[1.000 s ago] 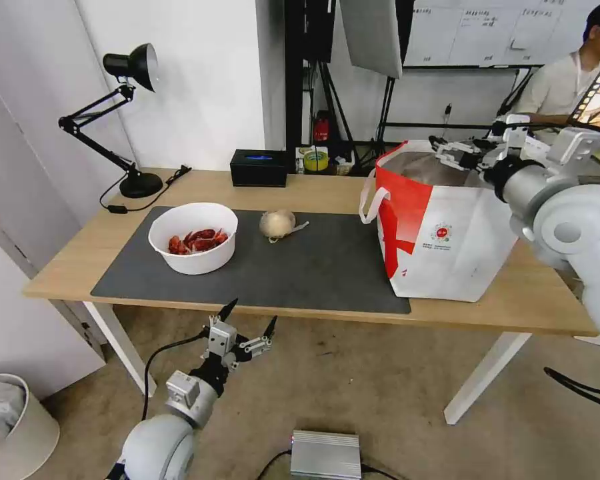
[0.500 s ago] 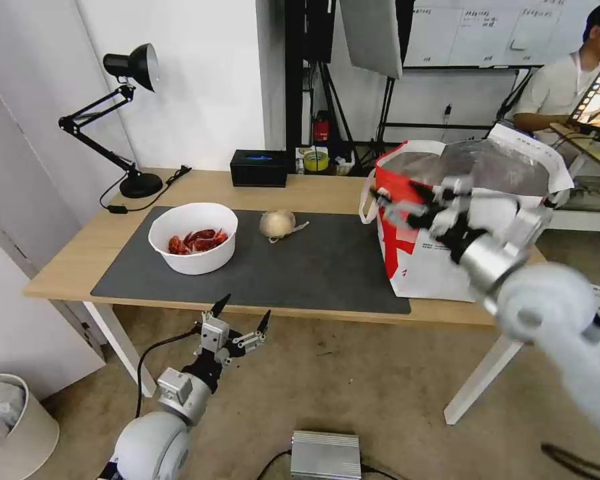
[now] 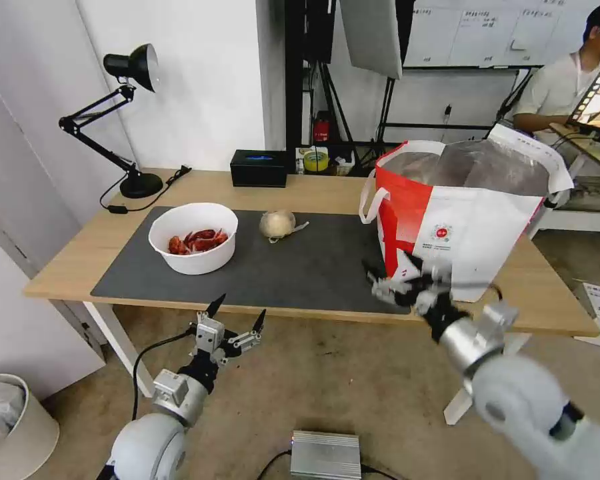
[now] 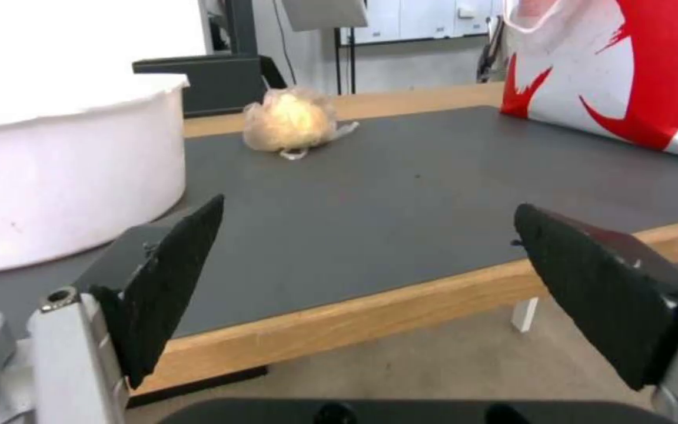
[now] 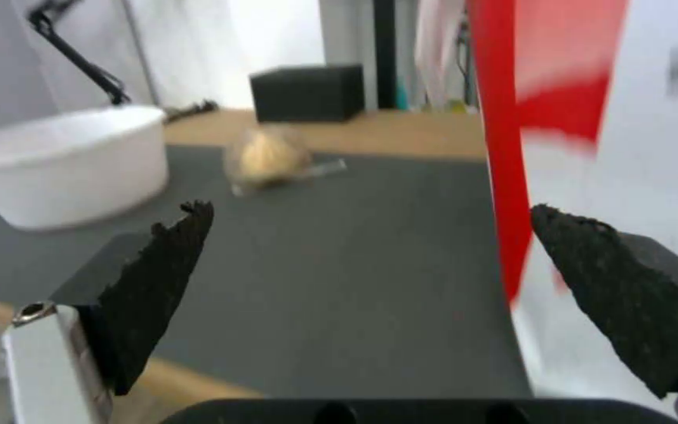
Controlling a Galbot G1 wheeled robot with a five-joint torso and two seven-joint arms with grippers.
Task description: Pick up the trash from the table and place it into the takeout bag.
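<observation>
The right gripper (image 3: 397, 283) has swung down from above the bag's mouth, where it was a second ago, to the table's (image 3: 313, 190) front edge just beside the bag's (image 3: 473, 227) lower corner. Its jaws are spread wide and empty. This suggests it has just dropped an item into the bag and is coming back for more. The bag stands upright on the right of the table, mouth open. Two pieces of trash remain on the dark mat (image 3: 300, 267): the white bowl (image 3: 193, 237) of red shells on the left, and a small beige wad (image 3: 277, 223) near the middle, well apart from both grippers. The left gripper (image 3: 237, 320) has risen slightly and hangs just in front of the table's front edge, jaws spread and empty.
</observation>
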